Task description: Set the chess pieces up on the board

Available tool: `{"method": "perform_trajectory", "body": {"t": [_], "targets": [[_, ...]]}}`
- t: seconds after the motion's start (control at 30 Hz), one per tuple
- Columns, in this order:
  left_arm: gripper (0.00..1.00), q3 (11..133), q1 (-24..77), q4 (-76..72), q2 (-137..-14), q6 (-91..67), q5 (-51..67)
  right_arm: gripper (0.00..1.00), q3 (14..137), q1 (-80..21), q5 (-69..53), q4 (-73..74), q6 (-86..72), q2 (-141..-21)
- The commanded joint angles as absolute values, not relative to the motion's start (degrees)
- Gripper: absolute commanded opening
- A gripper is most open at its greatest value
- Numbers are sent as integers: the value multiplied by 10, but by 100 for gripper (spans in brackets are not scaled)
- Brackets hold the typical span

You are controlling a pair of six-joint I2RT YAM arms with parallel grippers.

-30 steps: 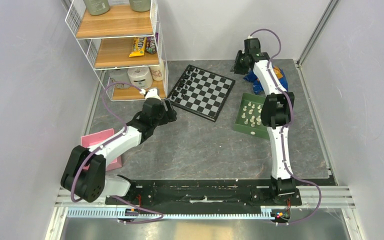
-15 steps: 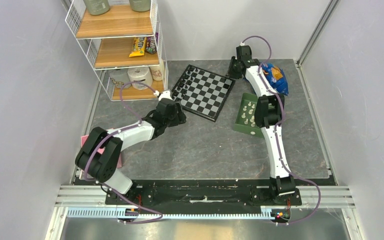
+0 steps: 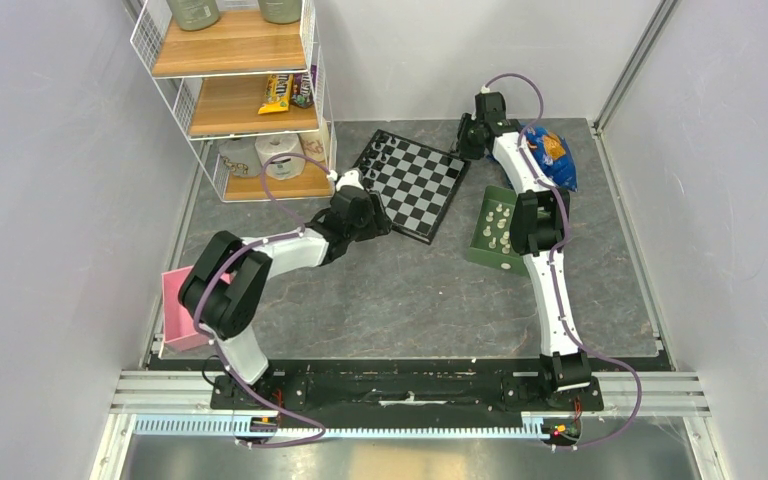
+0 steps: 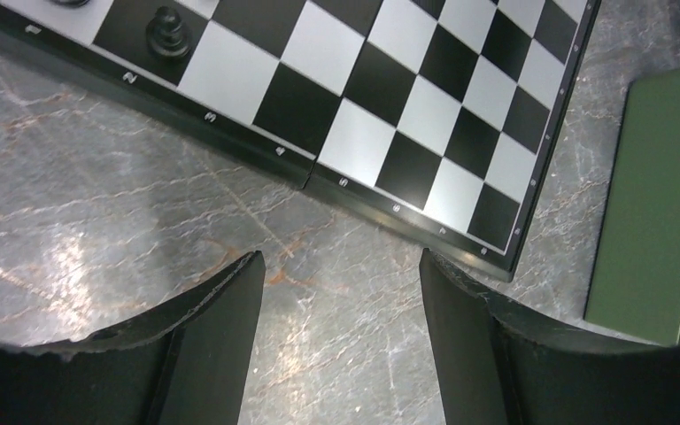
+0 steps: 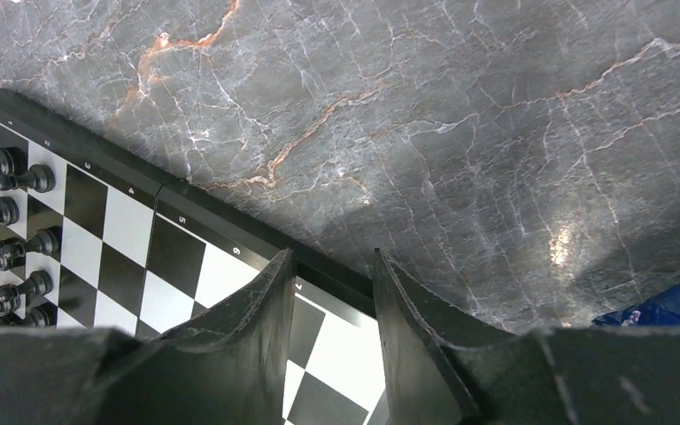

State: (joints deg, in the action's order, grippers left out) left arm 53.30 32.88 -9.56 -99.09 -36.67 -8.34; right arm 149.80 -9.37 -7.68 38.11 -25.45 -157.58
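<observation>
The board (image 3: 415, 180) lies at the back middle of the table, and black figures (image 3: 372, 160) line its left side. The cream-white chess pieces (image 3: 500, 225) stand in a green tray (image 3: 485, 250) to the board's right. My left gripper (image 3: 378, 220) is at the board's near edge. In the left wrist view it (image 4: 338, 261) is open over bare table just short of the board (image 4: 390, 80), with the tray (image 4: 655, 204) at the right. My right gripper (image 3: 465, 140) hovers at the board's far right corner. It (image 5: 333, 257) is open over the board's border (image 5: 230, 235), holding nothing.
A wire shelf rack (image 3: 240, 90) with snacks and rolls stands at the back left, close to the board. A pink box (image 3: 182, 310) sits by the left arm's base. A blue snack bag (image 3: 550, 155) lies behind the tray, under the right arm.
My left arm has swung right, from near the rack to the board's near edge. My right arm came down at the board's far corner, then stayed put.
</observation>
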Motion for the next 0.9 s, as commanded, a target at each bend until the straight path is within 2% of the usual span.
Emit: {"method": "perform_trajectory", "body": {"t": [0.0,0.4,0.87], "targets": [[72,569,337,-136,-1023,-393,-70,46,1487,-97,-107,398,-250,-1567],[72,590,344,-149,-1084,-420,-65,47,1464,-99,-125,401,-254,-1556],[69,580,381,-160,-1093,-427,-62,45,1320,-103,-161,402,-248,-1465]]}}
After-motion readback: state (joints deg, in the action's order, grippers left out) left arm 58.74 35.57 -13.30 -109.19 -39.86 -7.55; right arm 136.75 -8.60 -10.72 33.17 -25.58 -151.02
